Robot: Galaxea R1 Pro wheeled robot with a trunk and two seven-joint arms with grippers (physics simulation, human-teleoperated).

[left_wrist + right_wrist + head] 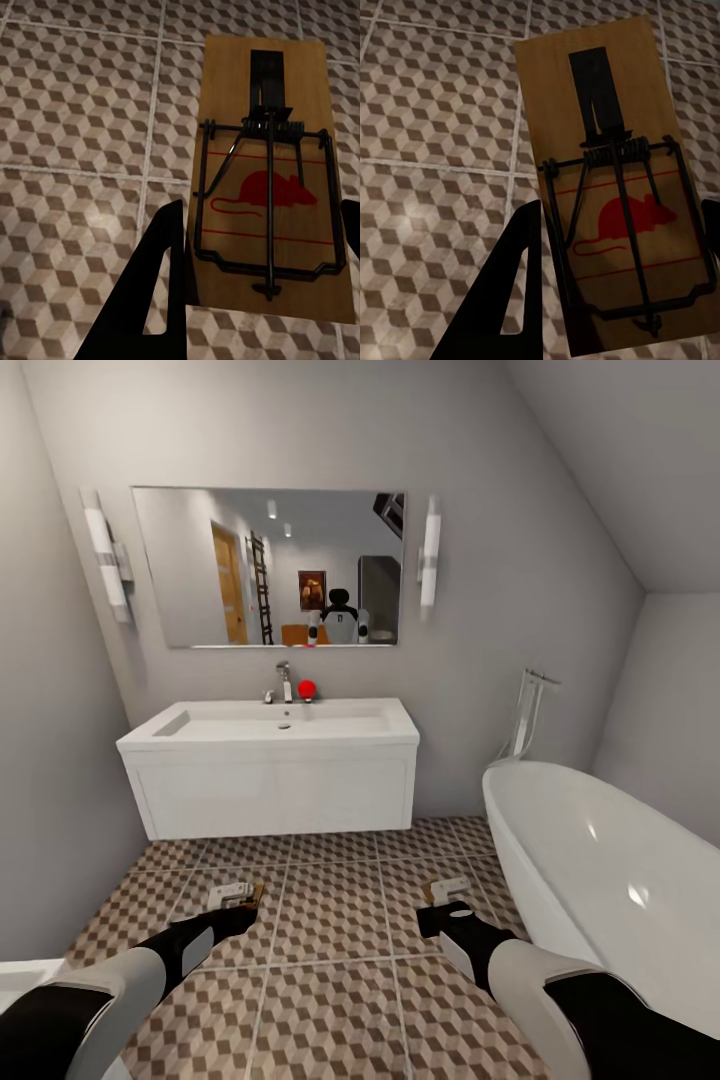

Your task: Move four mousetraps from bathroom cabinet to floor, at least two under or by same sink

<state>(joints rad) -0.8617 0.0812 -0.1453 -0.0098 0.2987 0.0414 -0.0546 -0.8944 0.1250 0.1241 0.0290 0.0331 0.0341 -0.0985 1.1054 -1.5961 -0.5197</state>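
My left gripper (233,898) is shut on a mousetrap (256,893), held low above the bathroom floor (330,930) in front of the sink (280,722). In the left wrist view this mousetrap (266,187) is a wooden board with a wire spring and a red mouse print, clamped between the black fingers (154,292). My right gripper (447,893) is shut on a second mousetrap (428,894), seen close in the right wrist view (611,187) between its fingers (514,292). Both traps hang above the tiles. The sink cabinet is in view.
A white vanity (270,790) carries the sink with a chrome tap (285,682) and a small red object (306,688). A mirror (270,565) hangs above. An oval white bathtub (600,860) is on the right, close to my right arm. A white edge (20,972) is at lower left.
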